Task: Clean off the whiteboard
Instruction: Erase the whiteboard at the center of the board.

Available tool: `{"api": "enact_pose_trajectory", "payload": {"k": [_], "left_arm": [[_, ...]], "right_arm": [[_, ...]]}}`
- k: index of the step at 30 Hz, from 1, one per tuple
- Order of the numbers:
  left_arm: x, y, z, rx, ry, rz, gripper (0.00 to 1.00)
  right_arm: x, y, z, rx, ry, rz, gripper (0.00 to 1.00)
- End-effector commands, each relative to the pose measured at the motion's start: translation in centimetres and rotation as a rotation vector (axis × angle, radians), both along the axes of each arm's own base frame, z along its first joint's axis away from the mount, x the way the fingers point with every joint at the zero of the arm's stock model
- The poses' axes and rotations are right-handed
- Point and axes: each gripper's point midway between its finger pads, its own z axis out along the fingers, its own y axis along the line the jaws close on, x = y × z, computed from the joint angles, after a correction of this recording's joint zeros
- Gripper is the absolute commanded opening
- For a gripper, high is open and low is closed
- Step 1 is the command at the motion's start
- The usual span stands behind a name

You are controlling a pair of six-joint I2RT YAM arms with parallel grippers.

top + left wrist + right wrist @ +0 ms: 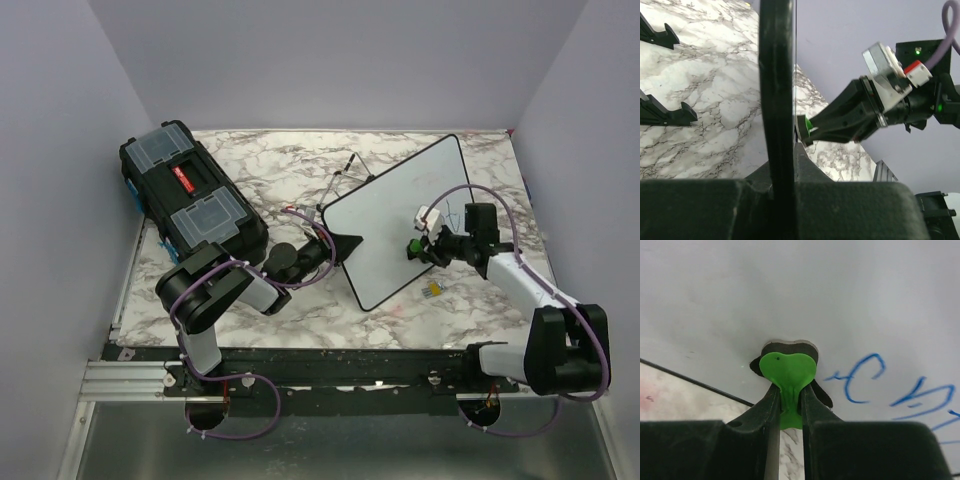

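The whiteboard (385, 215) is tilted up off the marble table, white with a thin black frame. My left gripper (338, 246) is shut on its left edge; in the left wrist view the black frame (776, 90) runs up between my left gripper's (785, 167) jaws. My right gripper (422, 246) is shut on the stem of a green heart-shaped eraser (788, 369), whose black felt pad presses on the board face (790, 290) near its lower edge. Blue handwriting (865, 377) lies just right of the eraser. The eraser also shows in the left wrist view (810, 128).
A black toolbox (190, 195) with clear lid compartments stands at the back left. Black board feet (665, 114) lie on the table behind the board. A small yellow object (433, 290) lies near the board's lower edge. Purple walls enclose the table.
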Motion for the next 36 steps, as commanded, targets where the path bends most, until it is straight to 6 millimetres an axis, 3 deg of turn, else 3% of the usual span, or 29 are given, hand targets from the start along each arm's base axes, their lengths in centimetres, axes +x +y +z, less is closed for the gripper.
{"api": "enact_pose_trajectory", "payload": {"k": [1,7,11,15,19,23,26,30,36], "left_arm": [[-2.4,-1.3,6.3,-0.16,-0.162,-0.12,0.0],[-2.4,-1.3,6.2,-0.16,-0.16,-0.12,0.0],[-2.4,-1.3,6.3,-0.162,-0.161,-0.118,0.0],[-2.4,-1.3,6.2,-0.161,-0.157,-0.119,0.0],[-2.3,-1.4,6.2,-0.163,-0.153,-0.122,0.0],[-2.3,-1.4,6.2,-0.165,-0.152,-0.121,0.0],[-2.3,-1.5,6.2,-0.166,-0.15,-0.122,0.0],[-2.3,-1.6,6.1,-0.167,-0.146,-0.127,0.0],[-2.4,-1.4,6.3,-0.167,-0.15,-0.126,0.0]], "right_arm": [[3.2,-2.9,1.6,-0.023,-0.045,-0.113,0.01],[6.9,-1.6,6.0,0.109,-0.115,-0.151,0.01],[7.3,-0.3,7.5,0.171,-0.13,-0.137,0.01],[5.1,0.6,5.4,0.146,-0.067,-0.068,0.01],[1.5,0.5,1.9,0.089,0.034,0.006,0.01],[-1.5,-1.2,-1.3,-0.03,0.083,0.014,0.01],[-2.2,-3.1,-2.8,-0.103,0.095,-0.057,0.01],[-0.6,-4.9,-2.1,-0.086,0.077,-0.151,0.01],[4.3,-4.7,2.2,-0.011,-0.022,-0.204,0.01]]}}
